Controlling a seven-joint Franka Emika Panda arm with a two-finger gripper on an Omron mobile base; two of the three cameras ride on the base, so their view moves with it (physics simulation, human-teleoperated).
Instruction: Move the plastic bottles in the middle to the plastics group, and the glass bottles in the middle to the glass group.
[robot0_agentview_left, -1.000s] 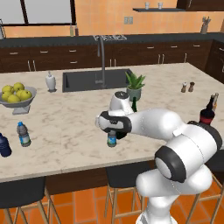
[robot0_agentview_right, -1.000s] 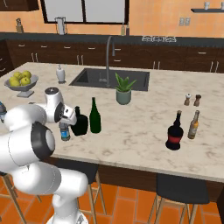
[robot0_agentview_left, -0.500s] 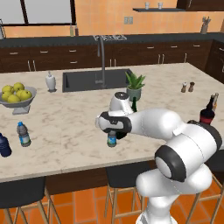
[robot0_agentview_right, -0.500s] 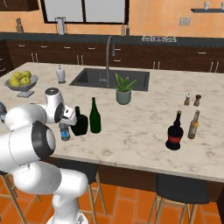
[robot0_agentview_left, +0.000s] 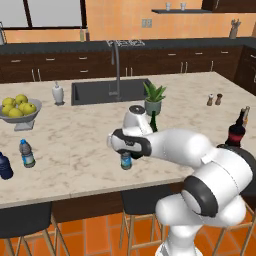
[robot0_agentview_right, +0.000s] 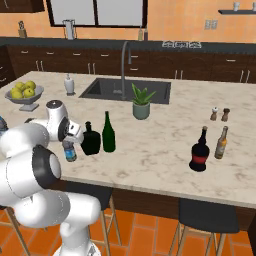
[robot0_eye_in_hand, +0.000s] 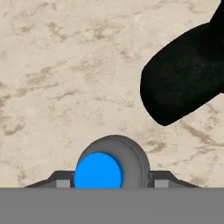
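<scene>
Hand view: upright water bottle (robot0_eye_in_hand: 112, 164), blue cap toward the camera, pinched between the claw (robot0_eye_in_hand: 110, 181) tips.

The white arm reaches forward and bends down over the near part of the tabletop (robot0_agentview_left: 75, 145), its wrist turned so the hand points straight down. The gripper (robot0_agentview_left: 126, 156) sits low, its fingers (robot0_eye_in_hand: 61, 180) on either side of the small water bottle (robot0_agentview_right: 69, 150), just below its cap
</scene>
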